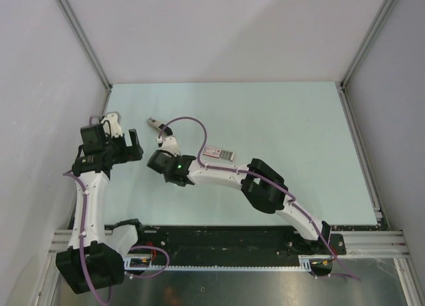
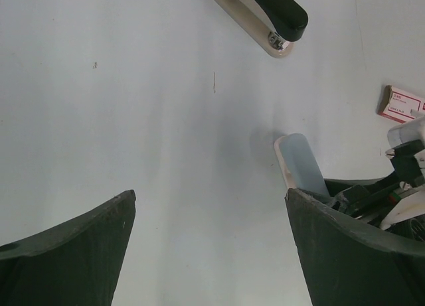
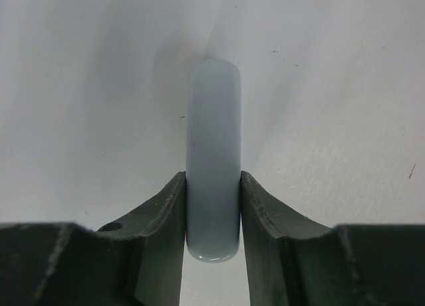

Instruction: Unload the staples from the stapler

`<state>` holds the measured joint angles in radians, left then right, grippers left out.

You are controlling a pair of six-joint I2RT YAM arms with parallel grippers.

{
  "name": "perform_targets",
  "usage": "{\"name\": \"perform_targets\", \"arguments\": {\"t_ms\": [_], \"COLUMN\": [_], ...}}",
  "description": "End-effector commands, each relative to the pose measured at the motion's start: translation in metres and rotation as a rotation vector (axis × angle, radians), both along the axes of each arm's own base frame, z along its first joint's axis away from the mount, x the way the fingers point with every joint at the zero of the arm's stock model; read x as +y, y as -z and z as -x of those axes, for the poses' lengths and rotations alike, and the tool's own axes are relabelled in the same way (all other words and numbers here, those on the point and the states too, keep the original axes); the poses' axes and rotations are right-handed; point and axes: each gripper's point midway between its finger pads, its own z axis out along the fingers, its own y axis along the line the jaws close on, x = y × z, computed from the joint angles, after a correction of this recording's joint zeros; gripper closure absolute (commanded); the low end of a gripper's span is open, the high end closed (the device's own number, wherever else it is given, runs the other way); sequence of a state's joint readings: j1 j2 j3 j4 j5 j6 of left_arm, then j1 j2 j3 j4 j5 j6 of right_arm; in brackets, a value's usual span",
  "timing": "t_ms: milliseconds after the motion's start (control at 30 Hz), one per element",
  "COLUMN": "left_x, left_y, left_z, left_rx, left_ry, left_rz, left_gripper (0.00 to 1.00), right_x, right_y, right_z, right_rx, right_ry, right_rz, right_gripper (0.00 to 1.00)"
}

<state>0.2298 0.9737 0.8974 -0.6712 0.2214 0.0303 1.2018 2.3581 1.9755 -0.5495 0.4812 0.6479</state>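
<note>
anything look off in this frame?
The right hand is clamped on a pale blue-grey rounded bar, not the small beige stapler with a black end, which lies apart, untouched. A thin dark sliver lies loose on the pale table near the stapler; too small to identify.

Close view along a pincer (image 3: 212,183) toward a pale bench (image 3: 80,87). Two dark fingers (image 3: 163,220) rise from the bottom edge, curve inward and press on both sides of a smooth pale grey bar (image 3: 212,120). The bar runs straight up the middle, rounded at both ends, its far end well beyond the fingertips. A few tiny dark specks (image 3: 412,171) dot the bench at right.
</note>
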Motion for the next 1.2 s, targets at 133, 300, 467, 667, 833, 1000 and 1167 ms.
{"name": "perform_targets", "arguments": {"t_ms": [133, 300, 467, 667, 833, 1000, 1167], "left_x": [-0.003, -0.019, -0.042, -0.066, -0.079, -0.084, -0.082], "left_y": [-0.005, 0.002, 0.014, 0.011, 0.007, 0.008, 0.014], "left_z": [0.005, 0.010, 0.021, 0.029, 0.036, 0.035, 0.030], "left_rx": [-0.035, -0.038, -0.036, -0.049, -0.069, -0.053, -0.032], "left_ry": [0.092, 0.232, 0.398, 0.559, 0.654, 0.697, 0.726], "left_rz": [-0.050, -0.037, 0.007, 0.076, 0.116, 0.145, 0.140], "left_gripper": [0.00, 0.04, 0.14, 0.07, 0.03, 0.12, 0.28], "right_x": [0.006, 0.004, -0.005, 0.001, 0.004, 0.009, 0.014], "right_y": [-0.035, -0.074, -0.100, -0.144, -0.168, -0.186, -0.194], "right_z": [-0.002, -0.006, -0.010, -0.009, -0.007, -0.003, 0.006], "right_rx": [-0.032, -0.029, -0.021, -0.068, -0.061, -0.034, 0.009], "right_ry": [0.007, 0.019, 0.046, 0.032, 0.028, 0.010, -0.017], "right_rz": [-0.093, -0.296, -0.476, -0.632, -0.758, -0.845, -0.907], "right_gripper": [0.89, 0.99, 1.00, 1.00, 1.00, 1.00, 1.00]}}
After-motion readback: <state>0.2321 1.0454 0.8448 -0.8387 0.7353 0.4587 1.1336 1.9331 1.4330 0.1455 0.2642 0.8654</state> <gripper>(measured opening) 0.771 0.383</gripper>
